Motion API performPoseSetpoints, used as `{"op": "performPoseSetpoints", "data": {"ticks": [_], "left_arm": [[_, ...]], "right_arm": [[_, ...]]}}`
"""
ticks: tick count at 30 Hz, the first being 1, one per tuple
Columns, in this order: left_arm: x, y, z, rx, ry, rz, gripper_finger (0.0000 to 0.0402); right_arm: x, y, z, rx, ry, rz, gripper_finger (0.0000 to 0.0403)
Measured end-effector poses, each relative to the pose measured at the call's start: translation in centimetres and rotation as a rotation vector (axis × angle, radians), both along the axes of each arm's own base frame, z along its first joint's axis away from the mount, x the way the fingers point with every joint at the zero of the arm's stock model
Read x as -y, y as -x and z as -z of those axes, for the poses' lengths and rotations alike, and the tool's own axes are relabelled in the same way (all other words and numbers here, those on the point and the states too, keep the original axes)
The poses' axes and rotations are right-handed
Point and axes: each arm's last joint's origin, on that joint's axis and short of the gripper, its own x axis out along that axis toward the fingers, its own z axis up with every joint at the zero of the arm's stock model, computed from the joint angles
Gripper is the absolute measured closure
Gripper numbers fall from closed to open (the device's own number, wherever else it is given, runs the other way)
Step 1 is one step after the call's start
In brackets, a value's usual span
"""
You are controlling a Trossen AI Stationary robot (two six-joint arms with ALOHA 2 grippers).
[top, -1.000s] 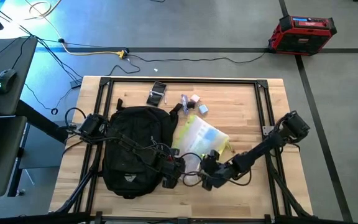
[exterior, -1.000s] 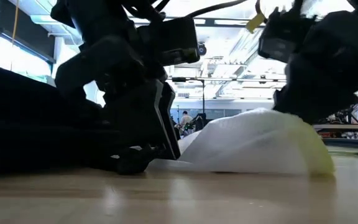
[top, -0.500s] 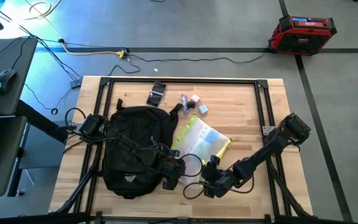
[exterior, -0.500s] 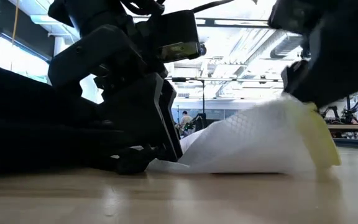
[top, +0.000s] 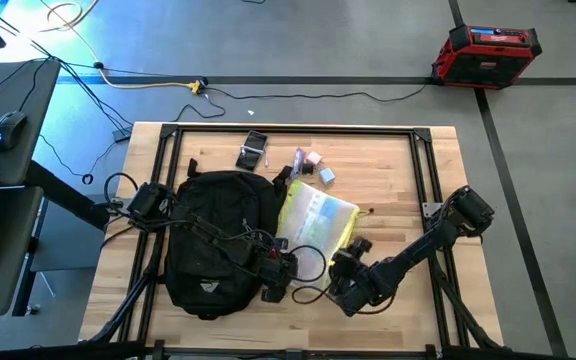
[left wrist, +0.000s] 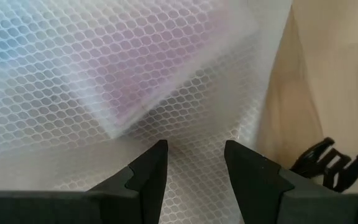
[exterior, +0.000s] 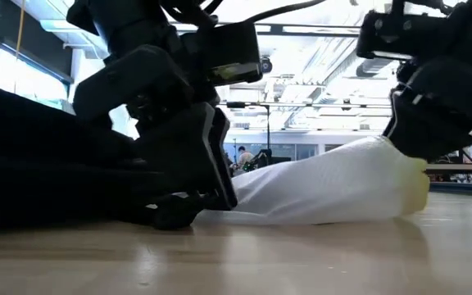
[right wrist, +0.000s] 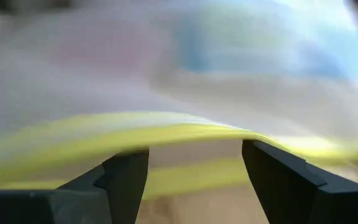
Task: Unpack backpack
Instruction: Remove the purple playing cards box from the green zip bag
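The black backpack (top: 213,240) lies flat on the table's left half. Beside it on the right lies a translucent mesh pouch (top: 316,218) with neon-yellow trim. Its low near-left corner (exterior: 220,215) is on the wood and its right end (exterior: 408,168) is raised. My left gripper (top: 286,270) stands open, pointing steeply down at that low corner, with mesh filling the gap between its fingers (left wrist: 194,168). My right gripper (top: 353,250) is open at the pouch's near-right yellow edge, which runs across its wide gap (right wrist: 194,155). My left gripper has its fingertips (left wrist: 151,168) down at the pouch's near-left corner (left wrist: 191,140); whether they touch the mesh I cannot tell. My right gripper is open against the pouch's yellow-trimmed edge (right wrist: 185,134), coming slanting down from the table's near right. That end of the pouch (exterior: 400,160) stays raised off the wood at the fingers; the exact point of touch is blurred.
Small items lie near the far edge: a black-and-white piece (top: 252,152) and several small pink, white and blue pieces (top: 313,165). A black strap clip (left wrist: 328,165) lies on the wood by the pouch. Bare wood (top: 398,180) spreads over the right half.
My right gripper has tipped and rolled at the pouch's yellow end, dipping toward the near edge and coming back up. The pouch's right end has been lifted and pushed toward the far left, so the pouch lies more compact against the backpack. Its low left corner has stayed put.
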Motion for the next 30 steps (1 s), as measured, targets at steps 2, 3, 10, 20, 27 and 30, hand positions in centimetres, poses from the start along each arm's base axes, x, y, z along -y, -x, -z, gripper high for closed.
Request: {"op": "performPoseSetpoints", "data": {"ticks": [2, 3, 10, 20, 27, 30], "left_arm": [[0.0, 0.1, 0.0, -0.007, -0.001, 0.0, 0.0257], [0.0, 0.1, 0.0, -0.008, -0.001, 0.001, 0.0257], [0.0, 0.0, 0.0, -0.006, 0.001, 0.001, 0.0257], [0.0, 0.0, -0.1, 0.004, 0.005, 0.002, 0.0257], [0.0, 0.0, -0.1, 0.006, 0.005, 0.001, 0.0257], [0.0, 0.0, 0.0, 0.003, 0.009, 0.003, 0.0257]], "right_arm": [[0.0, 0.6, 0.0, -0.01, 0.025, 0.025, 0.0158], [-0.2, 0.8, 0.0, -0.004, 0.03, 0.021, 0.0158], [-3.3, 0.6, 0.5, 0.113, -0.056, -0.198, 0.0158], [-2.6, -1.8, 0.4, 0.129, -0.12, -0.351, 0.0158], [0.3, -0.8, 1.1, 0.018, -0.015, -0.108, 0.0158], [1.3, 0.4, 1.2, -0.06, 0.019, -0.001, 0.0158]]}}
